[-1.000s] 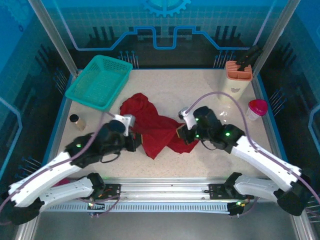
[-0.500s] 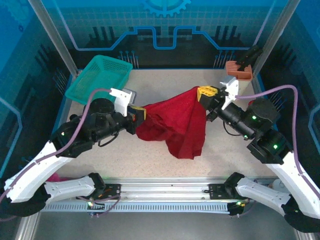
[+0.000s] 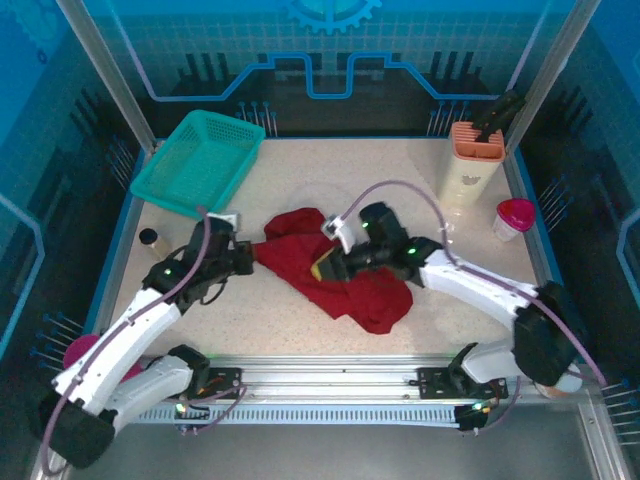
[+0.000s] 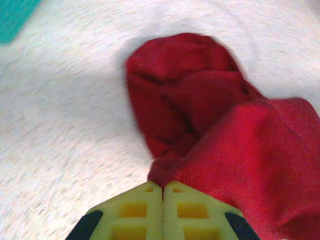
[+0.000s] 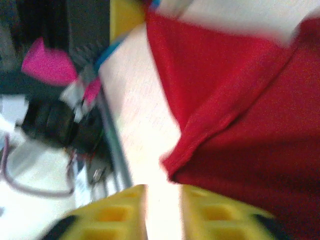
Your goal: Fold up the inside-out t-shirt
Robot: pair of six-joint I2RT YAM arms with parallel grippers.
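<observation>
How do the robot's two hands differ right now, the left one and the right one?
The left hand has its yellow fingers pressed together on the shirt's edge; the right hand has its fingers apart, with bare table showing between them. From above, the left hand sits at the shirt's left edge, while the right hand is over its middle. Both have yellow fingers and are raised well above the table.

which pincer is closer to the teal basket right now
Left. The left pincer sits at the left edge of the t-shirt, on the near side of the teal basket; the right pincer is over the cloth's middle, farther right.
</observation>
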